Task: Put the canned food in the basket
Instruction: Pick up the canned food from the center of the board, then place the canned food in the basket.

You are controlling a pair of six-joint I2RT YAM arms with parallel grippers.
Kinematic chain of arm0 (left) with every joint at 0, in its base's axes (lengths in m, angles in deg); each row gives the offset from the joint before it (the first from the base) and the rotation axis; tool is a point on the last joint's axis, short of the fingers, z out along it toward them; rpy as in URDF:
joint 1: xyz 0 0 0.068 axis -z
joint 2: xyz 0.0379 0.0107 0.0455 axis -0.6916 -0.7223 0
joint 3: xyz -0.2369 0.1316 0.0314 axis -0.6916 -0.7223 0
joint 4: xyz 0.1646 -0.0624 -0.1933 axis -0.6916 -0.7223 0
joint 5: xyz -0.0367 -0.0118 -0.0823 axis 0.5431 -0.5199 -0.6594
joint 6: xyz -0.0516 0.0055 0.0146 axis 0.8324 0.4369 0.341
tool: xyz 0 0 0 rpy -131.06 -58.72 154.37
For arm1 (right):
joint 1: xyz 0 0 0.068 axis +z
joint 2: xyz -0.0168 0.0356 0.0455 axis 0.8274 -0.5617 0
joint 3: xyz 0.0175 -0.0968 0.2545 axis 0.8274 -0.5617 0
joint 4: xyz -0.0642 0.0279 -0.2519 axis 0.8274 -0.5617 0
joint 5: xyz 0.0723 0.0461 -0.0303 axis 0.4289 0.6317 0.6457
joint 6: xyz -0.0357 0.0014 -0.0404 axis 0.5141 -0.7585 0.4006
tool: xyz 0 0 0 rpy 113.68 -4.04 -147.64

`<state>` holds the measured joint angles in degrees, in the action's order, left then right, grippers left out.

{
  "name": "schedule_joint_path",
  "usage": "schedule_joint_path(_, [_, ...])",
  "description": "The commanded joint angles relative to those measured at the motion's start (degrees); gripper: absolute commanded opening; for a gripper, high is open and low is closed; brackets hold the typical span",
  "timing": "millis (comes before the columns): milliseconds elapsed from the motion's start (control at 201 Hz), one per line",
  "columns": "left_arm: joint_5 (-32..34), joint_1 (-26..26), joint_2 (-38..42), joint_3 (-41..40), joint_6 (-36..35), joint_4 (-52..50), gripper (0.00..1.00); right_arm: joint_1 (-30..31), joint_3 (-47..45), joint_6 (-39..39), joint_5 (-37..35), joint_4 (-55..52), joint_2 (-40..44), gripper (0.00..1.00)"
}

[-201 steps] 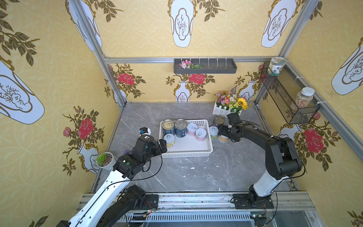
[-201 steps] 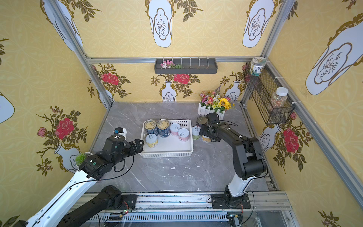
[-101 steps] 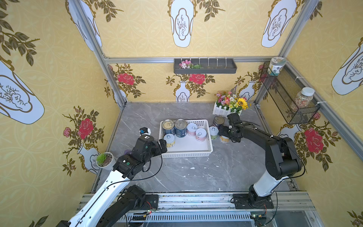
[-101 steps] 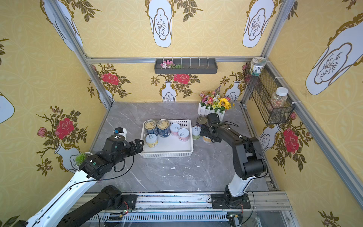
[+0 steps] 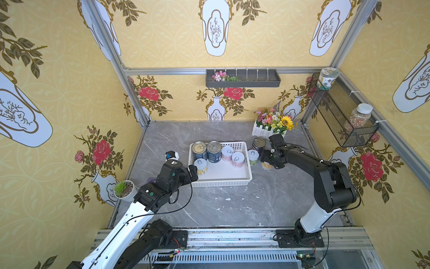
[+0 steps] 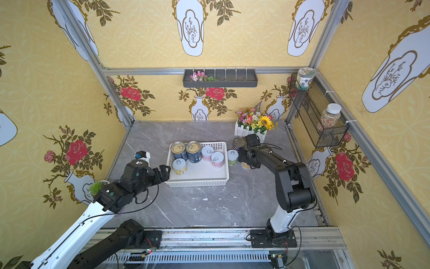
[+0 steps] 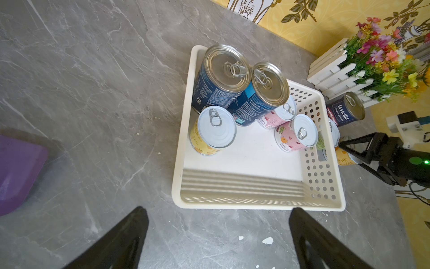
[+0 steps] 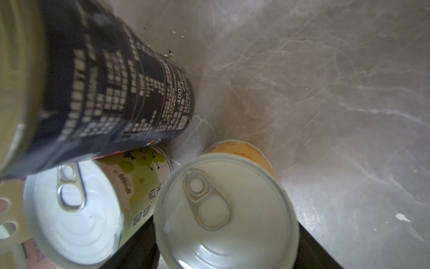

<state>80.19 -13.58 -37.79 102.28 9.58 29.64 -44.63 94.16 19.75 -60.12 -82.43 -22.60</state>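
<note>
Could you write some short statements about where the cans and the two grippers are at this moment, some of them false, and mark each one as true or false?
1. The white basket holds five cans. True.
2. The green-labelled can is inside the basket. False: it stands on the table, just outside the basket's wall.
3. The left gripper holds a can. False: it is open and empty, near the basket.
4. The right gripper has its fingers on either side of the yellow-labelled can outside the basket. True.
5. Every dark blue can is in the basket. False: one dark blue can stands on the table by the flower box.
</note>
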Motion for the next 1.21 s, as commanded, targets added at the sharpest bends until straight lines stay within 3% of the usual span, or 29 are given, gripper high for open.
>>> schedule_joint_path(0, [0.55,-0.03,0.07,0.21,0.06,-0.15,1.0,0.39,-0.23,0.54,-2.04,-0.24,1.41,0.76])
schedule_joint_path(374, [0.43,-0.03,0.02,0.3,0.05,-0.17,1.0,3.62,-0.78,0.86,-6.82,-1.05,5.95,0.73])
schedule_joint_path(713, [0.32,-0.03,0.06,0.18,0.01,-0.15,1.0,11.71,-1.29,1.12,-14.5,-1.45,12.83,0.73])
schedule_joint_path(907, [0.3,-0.02,0.04,0.27,0.05,-0.15,1.0,14.11,-2.34,0.97,-15.29,0.06,17.21,0.72])
schedule_joint_path(1206, [0.59,0.01,0.07,0.29,0.14,-0.15,1.0,22.46,-0.72,1.04,-19.07,0.75,21.91,0.7])
